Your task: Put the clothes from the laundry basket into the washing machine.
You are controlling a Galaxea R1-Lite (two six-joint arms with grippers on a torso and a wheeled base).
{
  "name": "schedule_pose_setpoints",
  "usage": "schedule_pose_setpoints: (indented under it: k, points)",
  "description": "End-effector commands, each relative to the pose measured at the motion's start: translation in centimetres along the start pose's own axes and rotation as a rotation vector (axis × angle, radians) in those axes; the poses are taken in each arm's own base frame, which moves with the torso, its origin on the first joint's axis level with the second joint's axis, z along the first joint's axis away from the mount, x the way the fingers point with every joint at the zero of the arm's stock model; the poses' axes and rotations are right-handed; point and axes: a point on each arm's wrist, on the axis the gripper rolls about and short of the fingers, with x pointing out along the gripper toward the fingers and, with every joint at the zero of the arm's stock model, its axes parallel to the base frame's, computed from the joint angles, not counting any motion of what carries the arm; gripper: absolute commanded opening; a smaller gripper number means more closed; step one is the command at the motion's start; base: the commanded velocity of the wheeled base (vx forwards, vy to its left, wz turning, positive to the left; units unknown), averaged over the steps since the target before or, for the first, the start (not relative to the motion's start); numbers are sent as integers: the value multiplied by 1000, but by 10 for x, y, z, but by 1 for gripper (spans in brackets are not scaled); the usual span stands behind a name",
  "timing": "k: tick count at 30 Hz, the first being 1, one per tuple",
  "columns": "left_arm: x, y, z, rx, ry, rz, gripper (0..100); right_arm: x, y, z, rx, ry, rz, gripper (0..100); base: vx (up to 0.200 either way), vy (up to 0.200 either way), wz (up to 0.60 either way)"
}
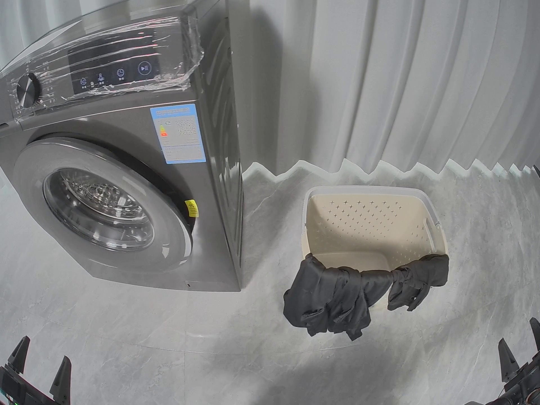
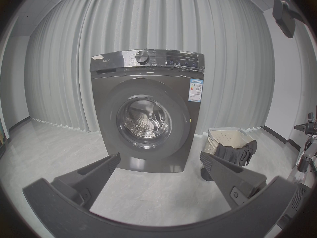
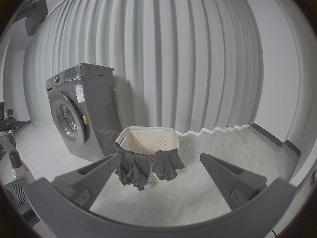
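Here, dark clothes (image 1: 337, 296) are draping over the basket's (image 1: 365, 189) near rim — the washer (image 1: 112, 198) is standing left of it, door shut. The left gripper (image 2: 160, 156) and right gripper (image 3: 159, 155) are holding fingers apart.

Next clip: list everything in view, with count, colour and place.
washing machine: one, grey, on the floor to the left of the basket, door shut
laundry basket: one, cream, on the floor to the right of the machine
clothes: count unclear, black, draped over the basket's near rim, hanging outside
curtain: white, pleated, behind both
floor: pale grey, marbled
left gripper: one, dark grey, open, low, in front of the machine
right gripper: one, dark grey, open, low, right of the basket
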Motion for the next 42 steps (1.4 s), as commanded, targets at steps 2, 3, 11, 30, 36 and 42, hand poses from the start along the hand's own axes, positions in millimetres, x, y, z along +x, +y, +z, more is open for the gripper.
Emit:
schedule_pose_setpoints:
  k: [2, 3, 11, 30, 36, 42]
  points:
    - [0, 0, -5, 0, -2, 1, 100, 0, 0, -5, 0, 0, 0, 100, 0, 200, 0]
    - [0, 0, -5, 0, -2, 0, 100, 0, 0, -5, 0, 0, 0, 100, 0, 200, 0]
    - [0, 0, -5, 0, -2, 0, 100, 0, 0, -5, 0, 0, 0, 100, 0, 100, 0]
    - [0, 0, -5, 0, -2, 0, 100, 0, 0, -5, 0, 0, 0, 100, 0, 116, 0]
    - [0, 0, -5, 0, -2, 1, 100, 0, 0, -5, 0, 0, 0, 100, 0, 133, 0]
    - [0, 0, -5, 0, -2, 1, 100, 0, 0, -5, 0, 0, 0, 100, 0, 0, 0]
